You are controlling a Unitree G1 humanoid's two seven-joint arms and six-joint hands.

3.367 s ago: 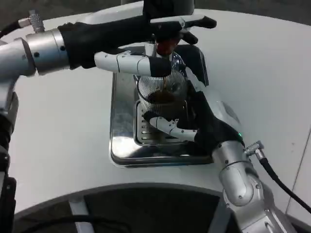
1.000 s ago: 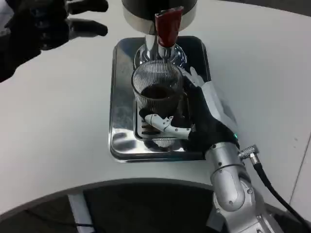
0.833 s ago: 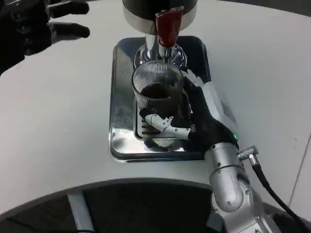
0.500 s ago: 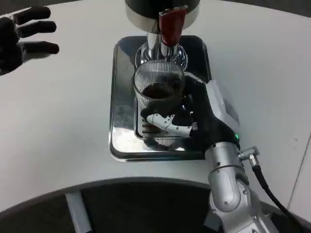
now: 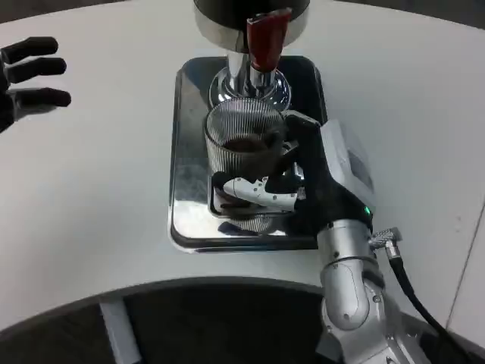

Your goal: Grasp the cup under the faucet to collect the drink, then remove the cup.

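1. So, you work at a white table bearing a steel drip tray, with the dispenser's chrome faucet and red tap handle at its far end.
2. Your ribbed glass cup is held above the tray just before the faucet, dark drink inside, so collecting looks done; removal is the step in hand.
3. Your right hand grips the cup from the right; keep it level, then draw it clear of the tray.
4. Your left hand hangs released, fingers spread, well apart.
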